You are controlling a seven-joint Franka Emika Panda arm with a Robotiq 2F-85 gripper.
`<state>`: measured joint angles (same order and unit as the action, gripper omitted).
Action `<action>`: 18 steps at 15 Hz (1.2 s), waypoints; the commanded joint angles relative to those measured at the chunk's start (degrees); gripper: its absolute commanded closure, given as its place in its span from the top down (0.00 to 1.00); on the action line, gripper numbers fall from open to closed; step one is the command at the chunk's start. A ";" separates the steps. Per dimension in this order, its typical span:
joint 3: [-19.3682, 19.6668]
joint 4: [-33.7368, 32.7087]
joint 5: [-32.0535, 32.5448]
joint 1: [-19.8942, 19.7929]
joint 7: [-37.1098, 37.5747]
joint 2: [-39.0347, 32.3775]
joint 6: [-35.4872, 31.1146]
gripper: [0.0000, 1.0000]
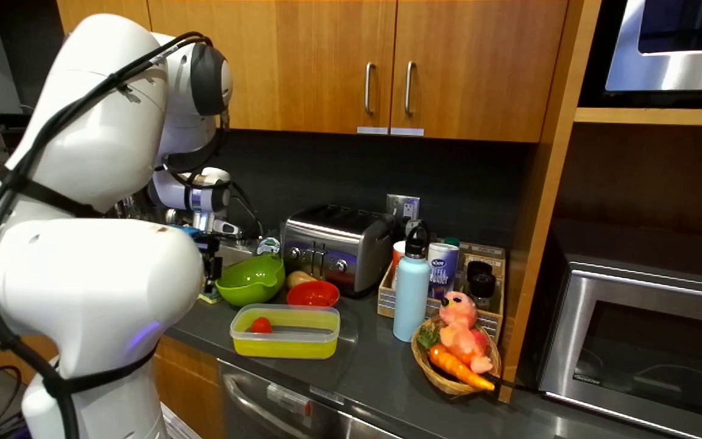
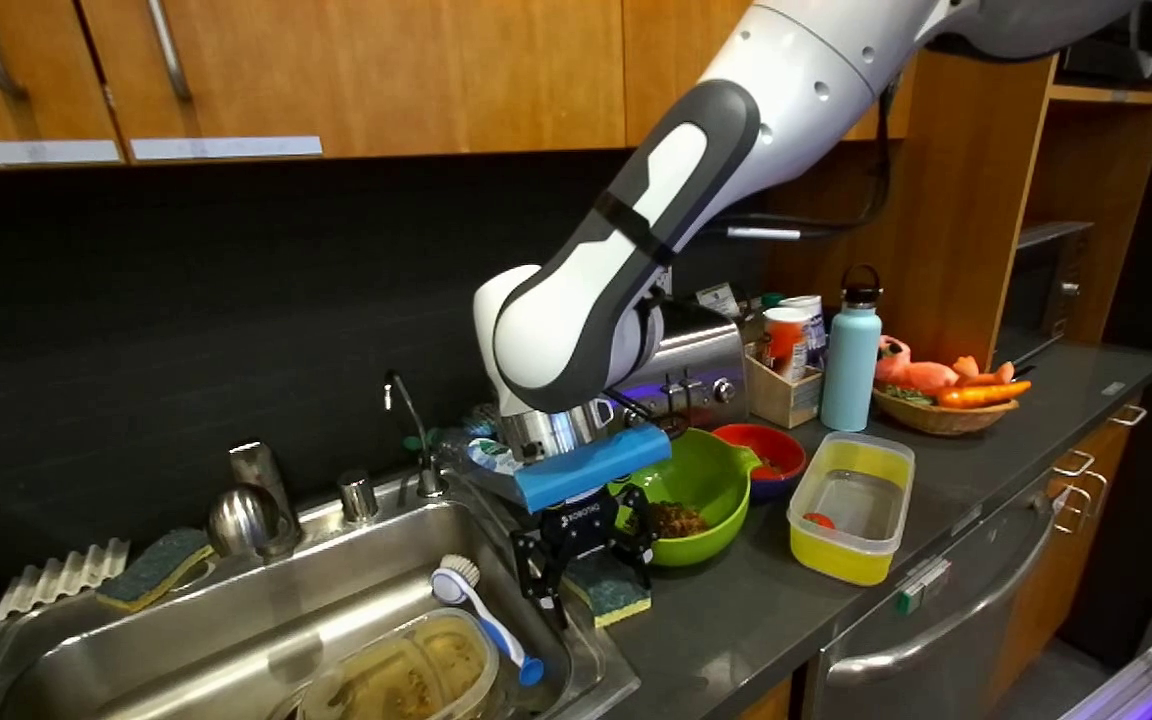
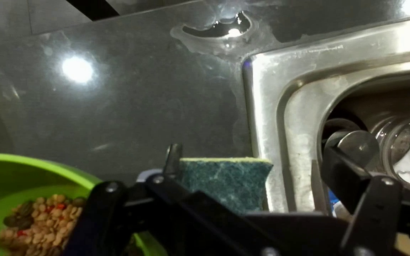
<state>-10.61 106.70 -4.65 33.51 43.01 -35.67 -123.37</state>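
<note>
2 fingers (image 3: 173, 161), spread wide apart, low over the desk (image 3: 137, 117) by the sink (image 3: 269, 106). 1 sponge (image 3: 226, 185) lies on the desk, green face up, beside the sink; in the wrist view it shows between the fingers, nearer the one toward the bowl (image 3: 12, 177). Contact with that finger: cannot tell.
</note>
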 commanded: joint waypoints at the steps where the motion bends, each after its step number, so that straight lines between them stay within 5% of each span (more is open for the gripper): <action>1: 0.32 2.55 0.73 -0.30 1.59 2.08 0.01 1.00; 18: 0.95 7.13 10.16 0.46 14.77 12.39 6.91 1.00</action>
<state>-9.91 109.01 4.07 34.12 54.14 -28.44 -116.50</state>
